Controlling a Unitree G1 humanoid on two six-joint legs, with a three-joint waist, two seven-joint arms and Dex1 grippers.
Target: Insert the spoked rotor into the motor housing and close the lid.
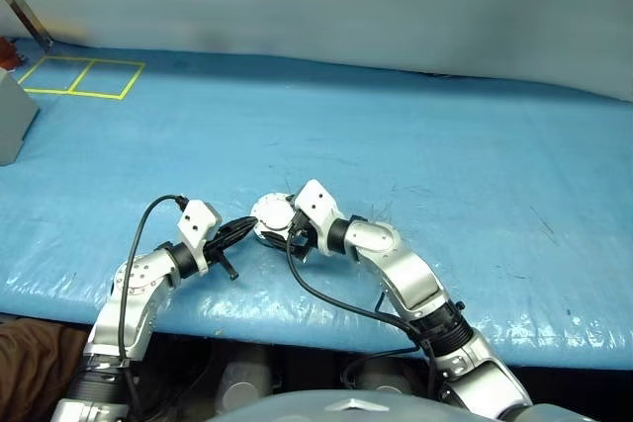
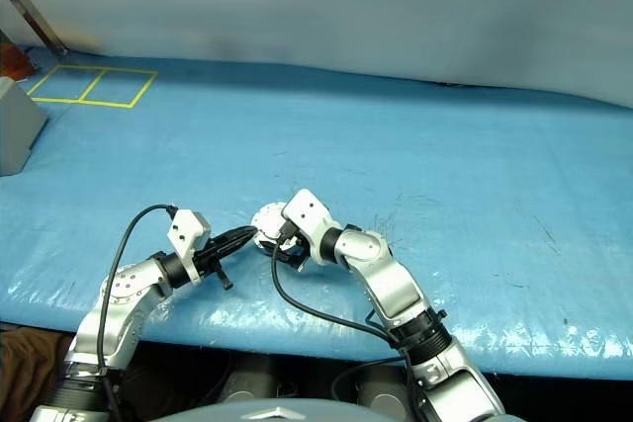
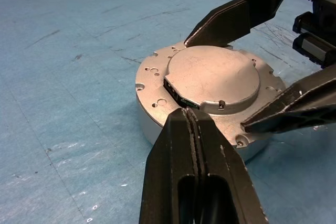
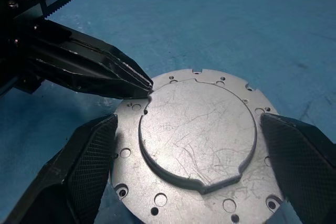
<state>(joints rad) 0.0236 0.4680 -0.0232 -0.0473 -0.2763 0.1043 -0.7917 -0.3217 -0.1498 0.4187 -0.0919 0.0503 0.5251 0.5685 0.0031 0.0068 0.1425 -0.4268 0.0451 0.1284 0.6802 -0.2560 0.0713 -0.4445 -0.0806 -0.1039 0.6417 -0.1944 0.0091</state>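
1. The left gripper [image 3: 191,116], fingers pressed shut and holding nothing, rests its tip at the edge of the lid [image 4: 197,132]. The right gripper [image 4: 189,150] stands wide open, one finger on each side of the lid, apart from it.
2. The lid sits silver face up on the housing [image 3: 149,124], near the front edge of the blue table [image 1: 415,135].
3. Risk: closing the right fingers off-centre, or a nudge from the left tip, could skew the lid.
4. The left wrist view shows the housing wall; the right wrist view shows the lid from above. Whether it is fully seated seems likely but unclear.
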